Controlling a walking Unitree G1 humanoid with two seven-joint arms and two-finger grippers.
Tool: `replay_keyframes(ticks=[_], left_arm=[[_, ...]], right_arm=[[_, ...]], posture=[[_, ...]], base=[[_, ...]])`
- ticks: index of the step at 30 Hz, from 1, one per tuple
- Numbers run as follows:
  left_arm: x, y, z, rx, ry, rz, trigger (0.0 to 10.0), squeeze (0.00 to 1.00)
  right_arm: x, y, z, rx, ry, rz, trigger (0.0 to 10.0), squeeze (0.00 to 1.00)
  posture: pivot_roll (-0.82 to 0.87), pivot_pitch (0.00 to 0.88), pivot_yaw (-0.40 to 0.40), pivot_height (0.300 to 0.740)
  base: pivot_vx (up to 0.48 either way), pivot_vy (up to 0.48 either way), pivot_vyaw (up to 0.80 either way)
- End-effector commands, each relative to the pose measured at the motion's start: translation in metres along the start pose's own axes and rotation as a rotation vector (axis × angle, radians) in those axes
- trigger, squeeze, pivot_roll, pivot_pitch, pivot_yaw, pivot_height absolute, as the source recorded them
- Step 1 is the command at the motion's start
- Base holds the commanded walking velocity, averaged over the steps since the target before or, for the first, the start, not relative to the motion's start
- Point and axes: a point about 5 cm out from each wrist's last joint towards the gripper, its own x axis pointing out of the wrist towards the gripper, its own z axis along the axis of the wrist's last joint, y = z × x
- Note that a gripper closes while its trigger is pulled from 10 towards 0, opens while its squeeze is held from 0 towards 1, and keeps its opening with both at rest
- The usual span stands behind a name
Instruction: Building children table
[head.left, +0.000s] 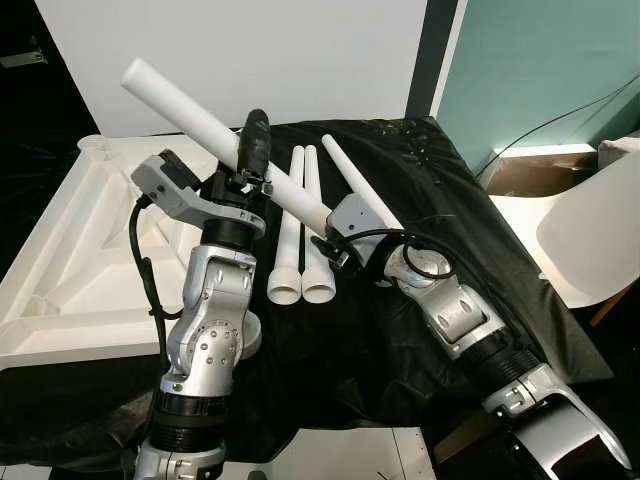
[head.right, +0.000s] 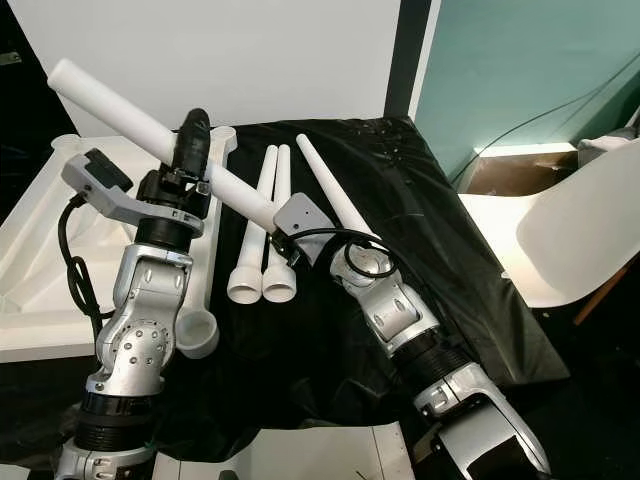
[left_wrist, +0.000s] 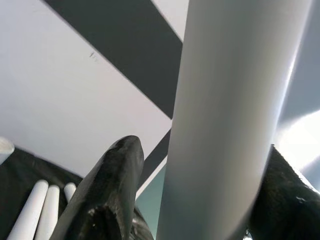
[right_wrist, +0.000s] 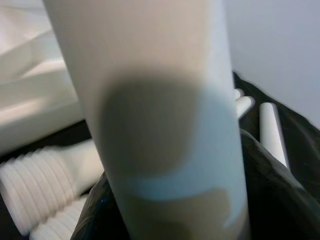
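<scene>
The left gripper (head.left: 252, 140) has its black fingers (left_wrist: 107, 195) clamped on either side of a long white tapered plastic table leg (head.left: 215, 135), gripping it near the middle. The right gripper (head.left: 322, 232) grasps the same leg at its lower, wider end, its fingers (right_wrist: 272, 195) pressed against the smooth round shaft. The leg is held in the air between the two grippers, tilted, its narrow rounded tip pointing up and to the robot's left, above a black crinkled plastic sheet (head.left: 440, 190) spread over the counter.

The leg is matte, smooth, pale and featureless along its length. Three more white legs lie on the sheet: a pair of white tapered legs (head.left: 300, 225) side by side and touching, their threaded, ribbed ends toward the robot, and a single slanted white leg (head.left: 350, 180) just beside them, partly hidden by the right wrist.

To the robot's left lies a white moulded plastic tabletop (head.left: 70, 250), underside up, showing raised ribs and a round socket (head.right: 197, 335) at its corner. A white curved plastic chair (head.left: 590, 235) stands to the right
</scene>
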Motion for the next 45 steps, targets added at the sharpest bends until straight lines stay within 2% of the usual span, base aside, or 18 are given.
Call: replay_keyframes(ticks=[1, 5, 7, 8, 9, 17, 18, 19, 20, 23, 24, 25, 26, 29, 30, 37, 38, 45], left_arm=[[0.000, -0.003, -0.001, 0.009, 0.000, -0.130, 10.0, 0.00], [0.002, -0.005, -0.001, 0.010, -0.001, -0.130, 10.0, 0.00], [0.002, -0.006, -0.002, 0.021, 0.006, -0.138, 10.0, 0.00], [0.003, -0.009, -0.005, 0.033, 0.020, -0.146, 10.0, 0.00], [0.003, -0.009, -0.006, 0.035, 0.024, -0.147, 10.0, 0.00], [0.001, -0.010, -0.009, 0.051, 0.044, -0.156, 10.0, 0.00], [0.001, -0.010, -0.009, 0.047, 0.040, -0.161, 3.3, 0.00], [0.001, -0.010, -0.009, 0.047, 0.040, -0.161, 3.3, 0.00], [0.000, -0.010, -0.008, 0.040, 0.036, -0.169, 0.0, 0.00], [-0.001, -0.011, -0.008, 0.024, 0.029, -0.190, 0.0, 0.00], [-0.002, -0.011, -0.008, 0.017, 0.027, -0.202, 0.0, 0.00], [-0.002, -0.012, -0.008, 0.014, 0.026, -0.209, 0.0, 0.00], [-0.002, -0.012, -0.008, 0.012, 0.024, -0.213, 0.0, 0.00], [-0.001, -0.012, -0.009, 0.013, 0.023, -0.215, 0.0, 0.00], [-0.001, -0.012, -0.009, 0.012, 0.022, -0.215, 0.0, 0.00], [-0.002, -0.012, -0.010, 0.012, 0.024, -0.215, 0.0, 0.00], [-0.003, -0.012, -0.010, 0.014, 0.024, -0.217, 0.0, 0.00], [-0.002, -0.010, -0.010, 0.056, 0.029, -0.212, 0.0, 0.00]], right_arm=[[-0.002, -0.008, 0.007, 0.052, -0.066, -0.101, 0.0, 0.00], [-0.003, -0.005, 0.003, 0.089, -0.078, -0.204, 0.0, 0.00], [-0.004, -0.003, -0.003, 0.007, -0.068, -0.277, 0.0, 0.00], [-0.007, 0.001, -0.009, -0.169, -0.089, -0.431, 0.0, 0.00], [-0.008, 0.003, -0.011, -0.213, -0.102, -0.465, 0.0, 0.00], [-0.006, 0.015, -0.016, -0.255, -0.099, -0.479, 0.0, 0.00], [-0.005, 0.016, -0.016, -0.245, -0.095, -0.481, 0.0, 0.00], [-0.005, 0.016, -0.016, -0.245, -0.095, -0.481, 0.0, 0.00], [-0.005, 0.016, -0.017, -0.239, -0.091, -0.483, 0.0, 0.00], [-0.003, 0.014, -0.018, -0.236, -0.089, -0.487, 0.0, 0.00], [-0.002, 0.014, -0.018, -0.247, -0.083, -0.489, 7.1, 0.00], [-0.001, 0.015, -0.019, -0.262, -0.085, -0.500, 7.1, 0.00], [0.001, 0.014, -0.017, -0.260, -0.090, -0.501, 10.0, 0.00], [0.003, 0.012, -0.012, -0.244, -0.102, -0.517, 10.0, 0.00], [0.005, 0.009, -0.010, -0.194, -0.092, -0.490, 10.0, 1.00], [0.012, -0.002, 0.010, -0.056, -0.105, -0.305, 10.0, 0.96], [0.011, -0.009, 0.014, -0.024, -0.110, -0.283, 10.0, 0.00], [0.004, -0.033, 0.008, 0.034, -0.001, -0.129, 10.0, 0.00]], posture=[[-0.03, 0.000, 0.017, 0.740], [-0.03, 0.000, 0.019, 0.740], [-0.03, 0.000, 0.020, 0.740], [-0.02, 0.000, 0.024, 0.740], [-0.02, 0.000, 0.024, 0.740], [-0.01, 0.000, 0.023, 0.740], [-0.01, 0.000, 0.023, 0.740], [-0.01, 0.000, 0.023, 0.740], [-0.01, 0.000, 0.024, 0.740], [-0.02, 0.000, 0.024, 0.740], [-0.02, 0.000, 0.024, 0.740], [-0.02, 0.000, 0.024, 0.740], [-0.02, 0.000, 0.024, 0.740], [-0.02, 0.000, 0.024, 0.740], [-0.02, 0.000, 0.024, 0.740], [-0.02, 0.000, 0.022, 0.740], [-0.02, 0.000, 0.022, 0.740], [-0.03, 0.000, 0.020, 0.740]], base=[[0.000, 0.000, 0.00], [0.000, 0.000, 0.00], [0.000, 0.000, 0.00], [0.000, 0.000, 0.00], [0.000, 0.000, 0.00], [0.000, 0.000, 0.00], [0.000, 0.000, 0.00], [0.000, 0.000, 0.00], [0.000, 0.000, 0.00], [0.000, 0.000, 0.00], [0.000, 0.000, 0.00], [0.000, 0.000, 0.00], [0.000, 0.000, 0.00], [0.000, 0.000, 0.00], [0.000, 0.000, 0.00], [0.000, 0.000, 0.00], [0.000, 0.000, 0.00], [0.000, 0.000, 0.00]])
